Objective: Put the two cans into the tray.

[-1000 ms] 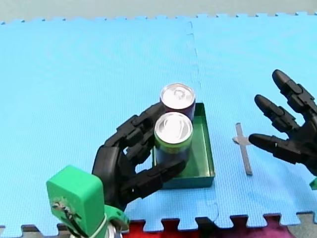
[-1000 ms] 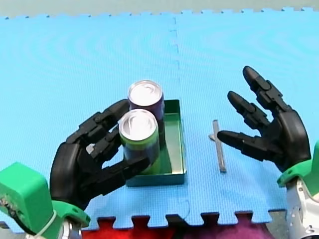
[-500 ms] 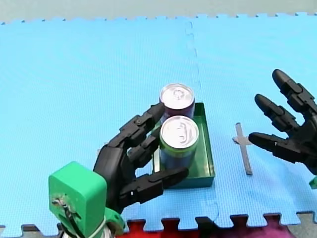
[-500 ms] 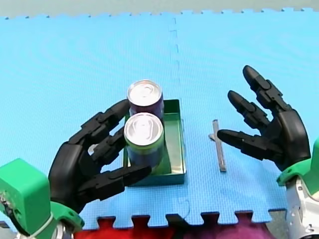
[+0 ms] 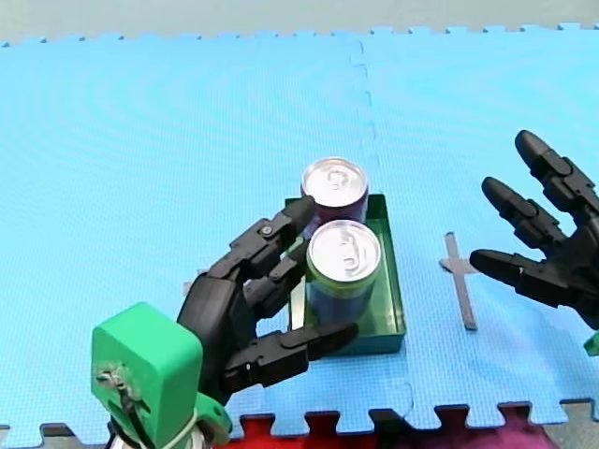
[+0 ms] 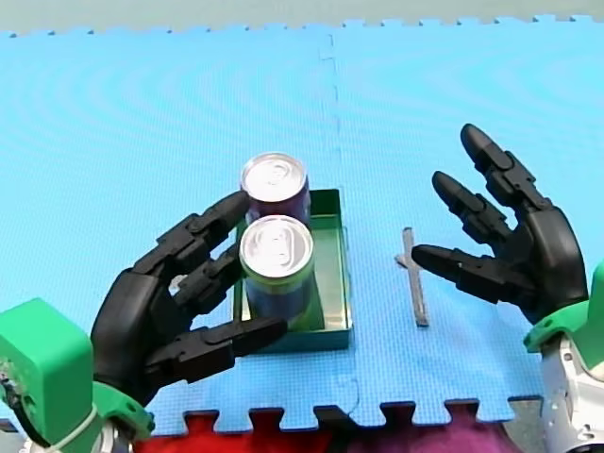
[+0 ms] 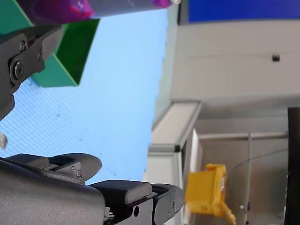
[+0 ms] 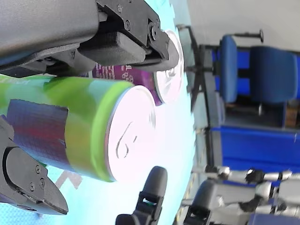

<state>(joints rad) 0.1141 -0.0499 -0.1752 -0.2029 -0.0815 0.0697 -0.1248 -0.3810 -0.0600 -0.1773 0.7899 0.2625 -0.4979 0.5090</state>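
Green can (image 5: 343, 273) upright in tray (image 5: 389, 281), centre frame; likely light, slick, dentable; take mid-wall; left hand (image 5: 245, 301) empty beside it; right hand (image 5: 550, 254) empty, right edge.

The left hand (image 6: 170, 311) and right hand (image 6: 514, 255) are black, with seemingly plastic green wrist housings (image 5: 145, 360).

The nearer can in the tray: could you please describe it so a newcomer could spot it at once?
On the blue mat sits a green tray holding two upright cans. Yours is the front can, beside the robot's open left hand. Its body is lime green with a dark patch, whereas the back can is purple.
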